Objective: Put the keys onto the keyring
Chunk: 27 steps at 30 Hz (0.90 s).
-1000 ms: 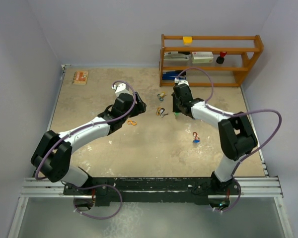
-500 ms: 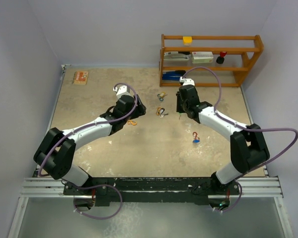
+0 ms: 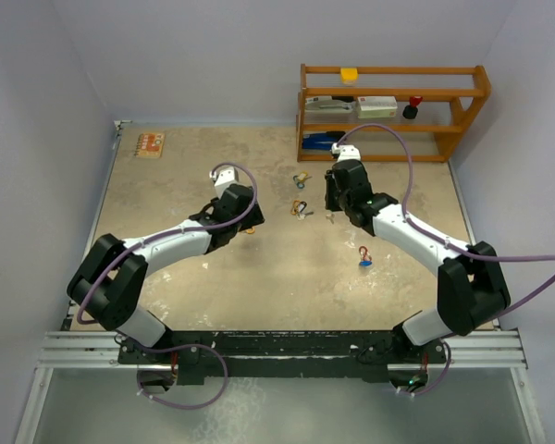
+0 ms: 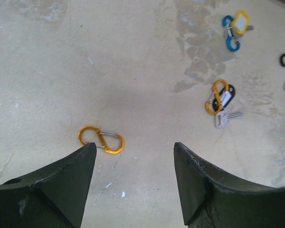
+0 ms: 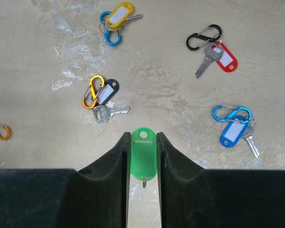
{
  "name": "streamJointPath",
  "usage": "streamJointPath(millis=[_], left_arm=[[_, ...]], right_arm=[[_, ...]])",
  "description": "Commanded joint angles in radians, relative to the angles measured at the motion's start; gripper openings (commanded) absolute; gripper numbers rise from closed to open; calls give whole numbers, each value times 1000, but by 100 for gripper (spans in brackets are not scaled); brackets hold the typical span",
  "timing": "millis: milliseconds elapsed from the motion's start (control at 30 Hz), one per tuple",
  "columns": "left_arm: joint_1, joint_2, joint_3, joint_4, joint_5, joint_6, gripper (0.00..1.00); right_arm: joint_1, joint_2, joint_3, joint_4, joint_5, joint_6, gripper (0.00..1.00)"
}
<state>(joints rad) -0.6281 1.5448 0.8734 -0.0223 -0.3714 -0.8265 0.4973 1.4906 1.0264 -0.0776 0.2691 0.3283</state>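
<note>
Brightness: bright, even illumination is recorded in all three views.
Light source: diffuse overhead light is indicated by soft-edged shadows.
Shadows, top view: faint shadows are cast on the worktop (image 3: 287,268) beneath the left arm (image 3: 166,245) and the right arm (image 3: 407,236).
Shadows, left wrist view: a broad grey patch lies ahead of the left tool (image 4: 134,147).
Focus, left wrist view: the near fingers (image 4: 61,190) are rendered slightly soft.
Exposure, right wrist view: the right tool (image 5: 143,137) is rendered near-black, with surface detail lost.
Sharpness, right wrist view: the green key tag (image 5: 143,154) is rendered crisp.
</note>
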Motion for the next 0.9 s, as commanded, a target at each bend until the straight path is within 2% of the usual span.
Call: streamJointPath(millis=[0, 400, 867], left_arm=[[8, 5, -5, -62, -42, 15, 63], [9, -2, -95, -24, 33, -8, 63], [8, 54, -93, 43, 58, -14, 63]], right_arm=[[12, -29, 10, 9, 12, -14, 21], [18, -32, 7, 7, 15, -17, 21], [18, -35, 3, 10, 21, -20, 22]])
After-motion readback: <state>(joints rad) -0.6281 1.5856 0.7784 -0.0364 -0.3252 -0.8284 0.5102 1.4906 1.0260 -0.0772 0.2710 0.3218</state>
